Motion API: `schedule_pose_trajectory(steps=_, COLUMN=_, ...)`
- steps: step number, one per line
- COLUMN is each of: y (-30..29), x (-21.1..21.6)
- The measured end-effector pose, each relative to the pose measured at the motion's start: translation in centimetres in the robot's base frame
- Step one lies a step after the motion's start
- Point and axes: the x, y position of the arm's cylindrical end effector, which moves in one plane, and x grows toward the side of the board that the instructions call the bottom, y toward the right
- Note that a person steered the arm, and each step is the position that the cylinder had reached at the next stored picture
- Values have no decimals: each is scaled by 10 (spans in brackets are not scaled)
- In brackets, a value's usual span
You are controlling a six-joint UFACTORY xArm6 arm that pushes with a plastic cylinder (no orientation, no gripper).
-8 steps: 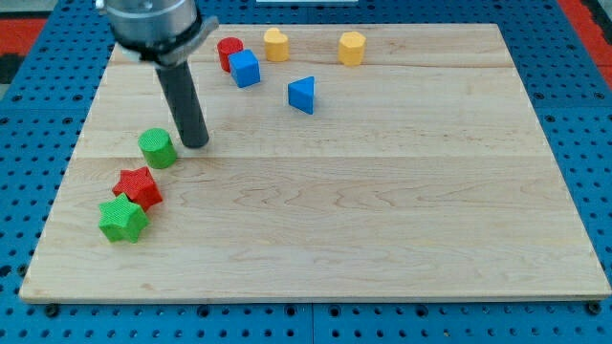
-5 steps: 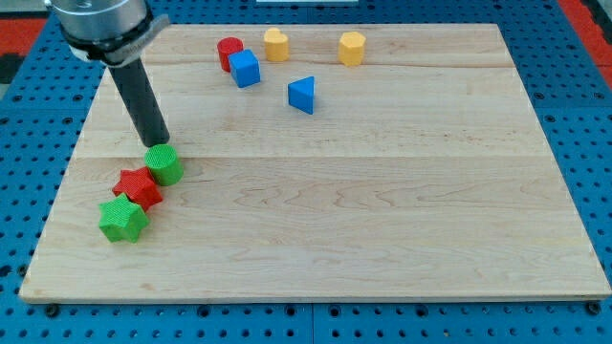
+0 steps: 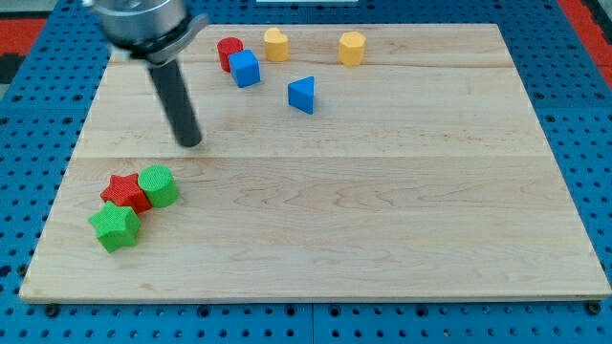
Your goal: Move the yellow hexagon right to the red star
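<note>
Task status: not started on the target, as far as the frame shows.

- The yellow hexagon sits near the view's top edge of the wooden surface, right of centre-top, well apart from everything in the lower-left cluster.
- The red star is at the view's lower left, touching the green cylinder on its right side and the green star just below it. All three are bunched together.
- That means the slot right of the red star is occupied by the green cylinder. Likely needs clearing, or the hexagon ends up parked beyond the cylinder.
- The tool is a plain rod with no jaws, so there is nothing to spread or pinch; the tip rests on bare surface, above and slightly right of the green cylinder, clear of it and touching no block.
- Tip is nowhere near the hexagon: it is far to the view's left and lower.
- Other blocks near the top: red cylinder touching the blue cube, another yellow block whose shape is unclear, and a blue triangle below them. These lie roughly between hexagon and goal, so a straight diagonal push risks clipping the blue triangle.

Remaining: essentially the whole job — get behind the hexagon on its right/top side, then push it down and left across the surface.
</note>
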Motion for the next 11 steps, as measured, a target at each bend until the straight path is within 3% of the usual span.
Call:
schedule_pose_trajectory(steps=1, y=69, x=-34)
schedule_pose_trajectory(steps=3, y=208, x=-45)
schedule_pose_trajectory(steps=4, y=218, x=-74)
schedule_pose_trajectory(steps=7, y=55, x=-73)
schedule_pose_trajectory(steps=9, y=17, x=-10)
schedule_pose_trajectory(steps=11, y=-14, x=-43)
